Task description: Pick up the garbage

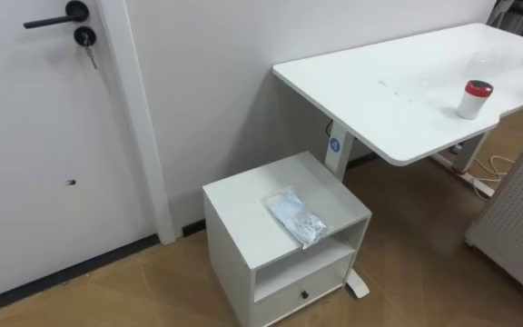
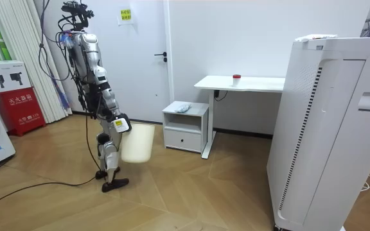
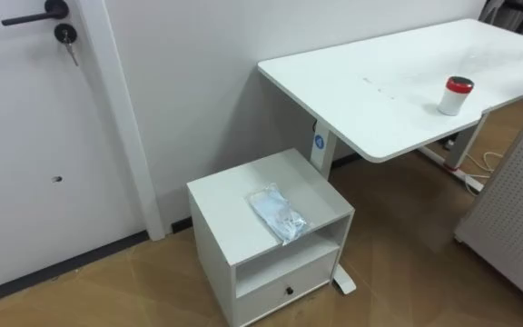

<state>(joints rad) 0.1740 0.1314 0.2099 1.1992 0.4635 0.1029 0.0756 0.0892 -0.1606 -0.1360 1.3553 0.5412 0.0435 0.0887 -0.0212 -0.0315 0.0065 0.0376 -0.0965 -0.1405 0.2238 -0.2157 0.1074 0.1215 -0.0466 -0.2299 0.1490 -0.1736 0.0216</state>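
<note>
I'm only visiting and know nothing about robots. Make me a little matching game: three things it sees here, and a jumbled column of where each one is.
Things:
1. crumpled plastic wrapper
2. red-capped jar
3. key

Places:
A. standing on the white desk
B. hanging from the door lock
C. lying on top of the small cabinet

Pairs: 1-C, 2-A, 3-B.

Bag (image 1: 295, 216) on cabinet (image 1: 240, 211), left of desk (image 1: 379, 91); cup (image 1: 473, 100) on desk.
</note>
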